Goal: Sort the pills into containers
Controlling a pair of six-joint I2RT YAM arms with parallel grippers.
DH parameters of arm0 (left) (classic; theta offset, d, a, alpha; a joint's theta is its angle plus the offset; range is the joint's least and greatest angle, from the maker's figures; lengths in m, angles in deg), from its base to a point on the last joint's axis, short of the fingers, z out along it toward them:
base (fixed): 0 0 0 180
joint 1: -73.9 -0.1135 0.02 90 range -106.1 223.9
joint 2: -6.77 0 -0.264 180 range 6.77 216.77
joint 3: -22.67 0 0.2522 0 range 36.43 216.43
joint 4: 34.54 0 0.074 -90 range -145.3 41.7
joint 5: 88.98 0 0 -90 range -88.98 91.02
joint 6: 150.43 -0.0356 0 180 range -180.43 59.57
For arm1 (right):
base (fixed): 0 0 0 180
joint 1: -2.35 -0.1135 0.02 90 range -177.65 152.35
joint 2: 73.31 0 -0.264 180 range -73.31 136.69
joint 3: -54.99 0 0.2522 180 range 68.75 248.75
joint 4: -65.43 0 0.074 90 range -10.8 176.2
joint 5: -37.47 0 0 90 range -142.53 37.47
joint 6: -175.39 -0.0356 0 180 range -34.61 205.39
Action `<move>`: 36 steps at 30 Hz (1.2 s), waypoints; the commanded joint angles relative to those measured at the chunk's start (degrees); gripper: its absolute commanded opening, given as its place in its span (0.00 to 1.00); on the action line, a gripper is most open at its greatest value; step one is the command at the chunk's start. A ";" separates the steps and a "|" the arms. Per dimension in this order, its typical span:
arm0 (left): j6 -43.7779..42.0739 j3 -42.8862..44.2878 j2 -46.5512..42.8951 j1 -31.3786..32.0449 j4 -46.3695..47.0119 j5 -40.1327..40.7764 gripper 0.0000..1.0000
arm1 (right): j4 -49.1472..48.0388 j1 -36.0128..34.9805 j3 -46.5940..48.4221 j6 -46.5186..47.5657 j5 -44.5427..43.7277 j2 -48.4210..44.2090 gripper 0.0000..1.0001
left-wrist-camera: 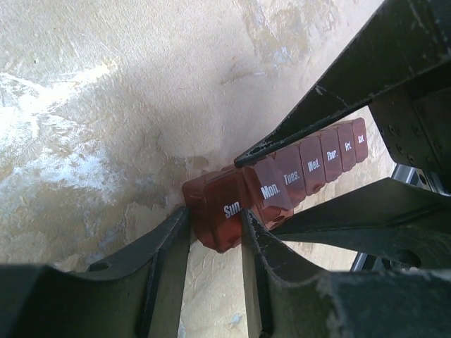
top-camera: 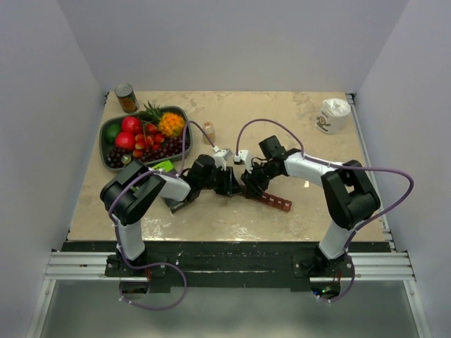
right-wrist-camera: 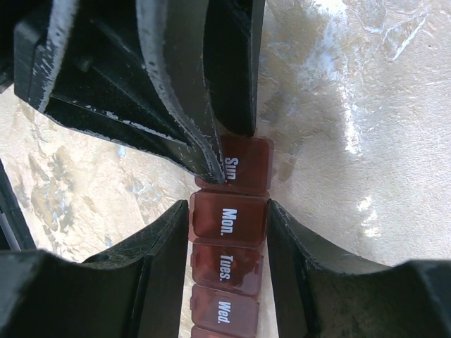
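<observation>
The containers (top-camera: 276, 202) are a dark red-brown strip of day-labelled compartments lying on the table. My left gripper (top-camera: 232, 184) is shut on the "Sun." end compartment (left-wrist-camera: 218, 211), one finger pressed to each side. My right gripper (top-camera: 251, 186) is shut across the strip at the "Mon." compartment (right-wrist-camera: 229, 218), its pads against both long sides. The two grippers meet nose to nose over that end. In the right wrist view, one left fingertip (right-wrist-camera: 211, 165) overlaps the "Sun." lid edge. All lids that show look closed. No pills show in any view.
A dark oval fruit tray (top-camera: 106, 130) stands at the back left with a can (top-camera: 127, 98) behind it. A small brown bottle (top-camera: 208, 132) stands just beyond the grippers. A green object (top-camera: 163, 167) lies by the left arm. A white cup (top-camera: 332, 115) sits back right.
</observation>
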State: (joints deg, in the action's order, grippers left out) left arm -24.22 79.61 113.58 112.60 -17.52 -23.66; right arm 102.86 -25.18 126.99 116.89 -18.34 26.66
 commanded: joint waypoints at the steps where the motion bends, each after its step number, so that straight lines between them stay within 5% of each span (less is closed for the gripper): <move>1: -4.30 -3.36 2.62 1.29 -9.25 2.71 0.38 | 1.65 1.25 2.14 0.05 0.34 1.55 0.40; 8: -4.39 -2.75 2.36 1.12 -9.87 2.71 0.37 | 1.74 3.88 2.14 0.31 1.22 -1.70 0.61; 27: -4.48 -1.61 2.27 1.12 -10.92 2.63 0.37 | -0.90 5.64 1.35 -1.72 1.49 -5.13 0.62; 31: -4.21 -1.43 2.18 1.12 -10.83 2.45 0.37 | 3.58 5.03 2.14 5.13 2.37 -4.34 0.83; 36: -4.21 -1.17 2.36 1.12 -10.83 2.01 0.38 | 2.53 1.96 1.62 5.67 -2.63 -3.64 0.86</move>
State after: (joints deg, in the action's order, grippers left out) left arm -25.56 79.87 113.49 113.19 -18.31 -23.93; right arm 105.46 -20.90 127.71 120.15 -17.70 23.90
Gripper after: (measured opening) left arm 0.374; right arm 0.857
